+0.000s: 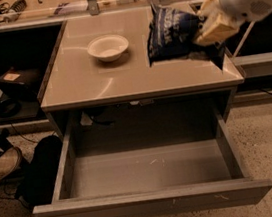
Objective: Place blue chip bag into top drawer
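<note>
The blue chip bag [170,34] is a crinkled dark-blue foil bag with white lettering, held in the air above the right part of the beige table [101,80]. My gripper [204,29] comes in from the upper right and is shut on the bag's right edge. The top drawer [154,203] is pulled wide open below the table; its grey inside is empty.
A round off-white bowl [107,47] stands on the table left of the bag. A black bag [39,172] and a shoe [0,167] lie on the floor left of the drawer. Dark shelves flank the table on both sides.
</note>
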`<action>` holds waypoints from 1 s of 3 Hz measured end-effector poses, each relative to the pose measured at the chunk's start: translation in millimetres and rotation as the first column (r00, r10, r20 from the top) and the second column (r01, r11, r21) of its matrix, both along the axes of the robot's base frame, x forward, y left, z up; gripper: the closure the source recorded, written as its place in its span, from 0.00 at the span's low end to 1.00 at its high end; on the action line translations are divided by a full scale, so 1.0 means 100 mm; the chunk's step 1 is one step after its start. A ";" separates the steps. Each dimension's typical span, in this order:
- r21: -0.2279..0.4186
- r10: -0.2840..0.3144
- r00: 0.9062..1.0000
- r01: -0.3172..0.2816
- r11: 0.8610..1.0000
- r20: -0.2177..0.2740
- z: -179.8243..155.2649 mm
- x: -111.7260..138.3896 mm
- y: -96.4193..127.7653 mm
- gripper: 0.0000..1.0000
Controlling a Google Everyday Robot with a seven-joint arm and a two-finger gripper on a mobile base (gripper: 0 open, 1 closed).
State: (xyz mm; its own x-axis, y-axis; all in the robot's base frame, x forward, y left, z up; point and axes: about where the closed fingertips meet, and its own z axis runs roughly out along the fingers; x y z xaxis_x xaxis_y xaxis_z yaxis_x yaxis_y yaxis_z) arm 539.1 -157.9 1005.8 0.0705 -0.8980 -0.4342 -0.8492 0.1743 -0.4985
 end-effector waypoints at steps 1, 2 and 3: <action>0.000 0.040 0.999 -0.040 0.999 -0.012 -0.15 -0.65 0.20 1.00; 0.030 0.078 0.995 -0.076 0.997 -0.057 -0.55 -1.07 0.48 1.00; 0.030 0.081 0.992 -0.078 0.996 -0.098 -0.74 -1.15 0.49 1.00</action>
